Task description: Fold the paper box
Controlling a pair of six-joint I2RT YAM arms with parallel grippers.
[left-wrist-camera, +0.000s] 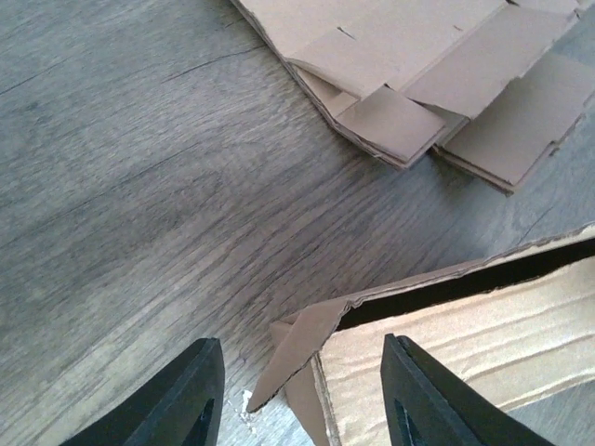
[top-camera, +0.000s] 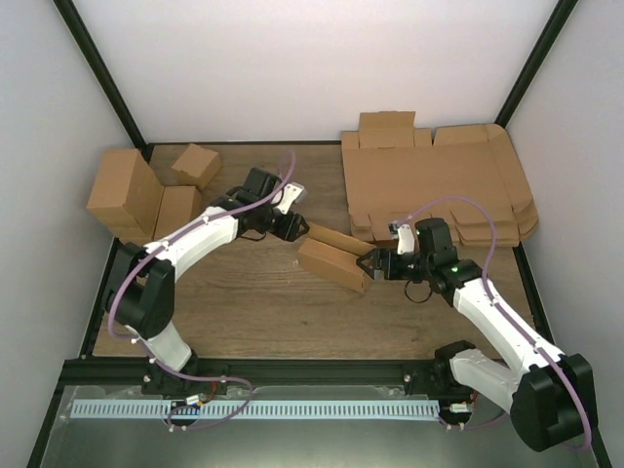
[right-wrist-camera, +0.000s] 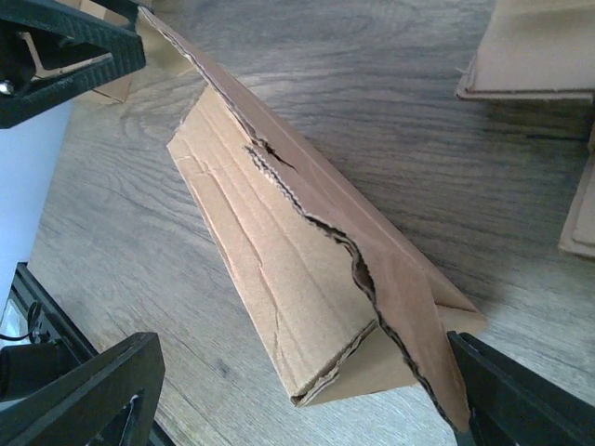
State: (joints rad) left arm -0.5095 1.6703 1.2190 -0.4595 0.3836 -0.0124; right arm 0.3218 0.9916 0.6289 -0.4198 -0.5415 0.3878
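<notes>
Where the folded boxes [top-camera: 127,195] stand at the table's [top-camera: 244,307] far left, the left gripper [top-camera: 294,228] reaches past them. Its jaws are apart at the left end of the paper box [top-camera: 336,258], one finger clear of the cardboard. The box lies mid-table, partly folded, its edge ragged. The right gripper [top-camera: 371,265] gapes wide around its right end, clamping nothing. Flat sheets [top-camera: 439,185] are piled far right.

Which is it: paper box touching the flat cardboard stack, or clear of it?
Apart. Right wrist view shows bare tabletop between the paper box and the flat cardboard stack; left wrist view shows the same gap.
</notes>
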